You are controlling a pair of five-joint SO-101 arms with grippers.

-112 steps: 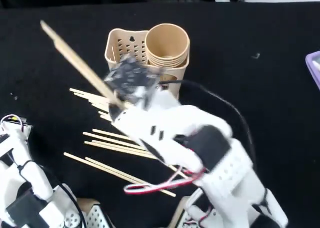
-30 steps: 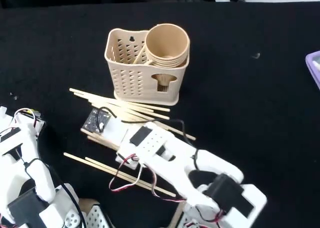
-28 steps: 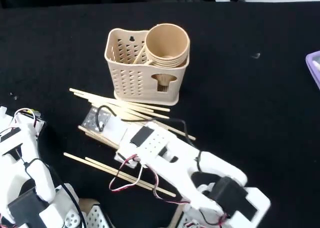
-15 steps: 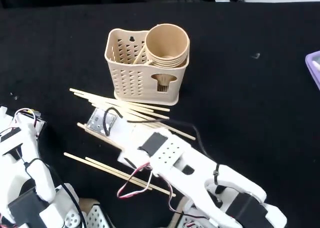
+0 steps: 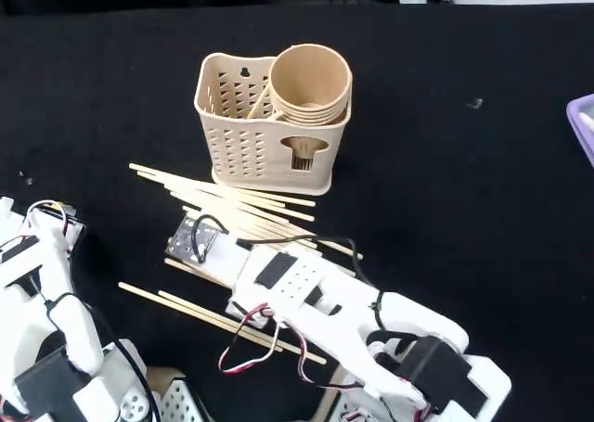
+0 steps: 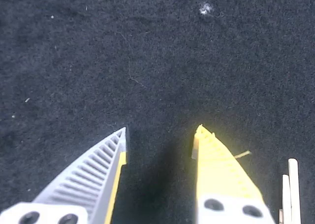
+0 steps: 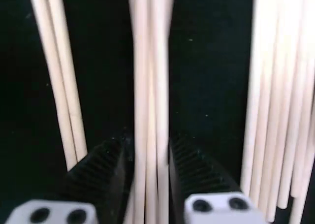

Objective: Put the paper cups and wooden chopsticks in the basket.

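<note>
High view: the basket [image 5: 264, 148] stands on the black table [image 5: 483, 218]; a stack of paper cups [image 5: 310, 81] sits in its right-hand compartment; loose chopsticks [image 5: 237, 201] lie fanned on the cloth just in front of it, a few more lean in the left-hand compartment, and another pair lies nearer the arms; the right arm [image 5: 353, 320] stretches low from the near edge, its far end down among the loose sticks; the left arm [image 5: 42, 320] sits at the near left corner.

Left wrist view: the left gripper [image 6: 161, 135] is spread wide over bare cloth, nothing between its fingers; two stick ends lie beside it.

Right wrist view: the right gripper [image 7: 150, 150] is closed on a few chopsticks, a finger pressed to each side; other sticks lie on the cloth on both sides.
</note>
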